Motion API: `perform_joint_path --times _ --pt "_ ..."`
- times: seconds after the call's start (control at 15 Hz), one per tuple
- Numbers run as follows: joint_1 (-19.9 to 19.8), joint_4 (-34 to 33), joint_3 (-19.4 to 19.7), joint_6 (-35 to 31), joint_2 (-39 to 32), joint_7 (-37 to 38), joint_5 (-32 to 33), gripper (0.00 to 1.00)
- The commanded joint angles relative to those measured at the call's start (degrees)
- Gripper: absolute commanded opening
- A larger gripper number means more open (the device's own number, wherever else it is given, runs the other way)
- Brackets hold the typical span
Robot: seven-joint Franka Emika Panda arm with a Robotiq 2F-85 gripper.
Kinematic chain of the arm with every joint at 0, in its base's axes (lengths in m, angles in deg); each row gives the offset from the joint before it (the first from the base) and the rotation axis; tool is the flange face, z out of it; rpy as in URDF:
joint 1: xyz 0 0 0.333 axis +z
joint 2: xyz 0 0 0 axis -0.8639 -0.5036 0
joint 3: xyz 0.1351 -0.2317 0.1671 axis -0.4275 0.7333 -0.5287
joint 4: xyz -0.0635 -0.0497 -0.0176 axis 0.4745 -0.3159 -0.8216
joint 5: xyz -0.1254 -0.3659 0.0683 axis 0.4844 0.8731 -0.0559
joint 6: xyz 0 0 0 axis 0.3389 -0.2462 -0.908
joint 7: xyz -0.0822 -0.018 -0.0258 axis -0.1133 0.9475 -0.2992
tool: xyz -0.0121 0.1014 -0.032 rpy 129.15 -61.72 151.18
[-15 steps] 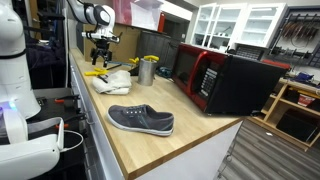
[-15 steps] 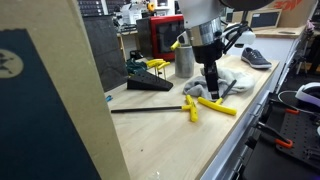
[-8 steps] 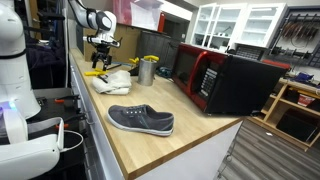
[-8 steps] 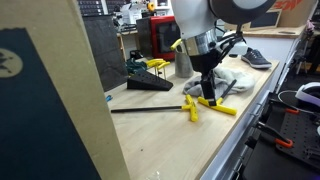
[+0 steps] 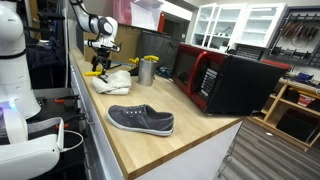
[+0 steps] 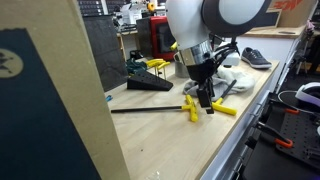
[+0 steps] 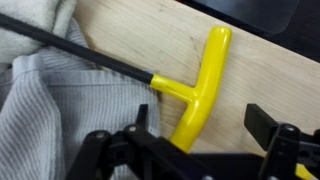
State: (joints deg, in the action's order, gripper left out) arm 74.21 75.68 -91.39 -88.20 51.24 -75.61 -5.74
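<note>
As I lower the arm, the gripper (image 7: 205, 138) has dropped over the yellow T-handle hex key (image 7: 203, 85), jaws wide open and empty. The key lies between them on the wooden counter (image 7: 130, 40), its shaft across the grey cloth (image 7: 55, 115).

White, rounded arm segments (image 6: 218, 18) with a grey metallic wrist band; black gripper (image 6: 205, 101) below, flanked by looping dark cables (image 6: 236, 42). In wrist view, matte black fingers (image 7: 285, 135), blocky, angular, joined to pinned linkage bars.
</note>
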Motion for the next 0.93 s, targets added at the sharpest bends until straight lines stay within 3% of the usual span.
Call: perform_joint_path --times 0.0,0.53,0.87 --pt "0.5 -1.8 0.5 -0.1 -1.7 1.0 -2.7 0.66" --pt "-0.3 -1.1 0.9 -0.6 -1.1 -1.4 -11.8 0.08" --pt "-1.6 -0.6 1.3 -0.3 -0.4 -3.5 -18.2 0.07"
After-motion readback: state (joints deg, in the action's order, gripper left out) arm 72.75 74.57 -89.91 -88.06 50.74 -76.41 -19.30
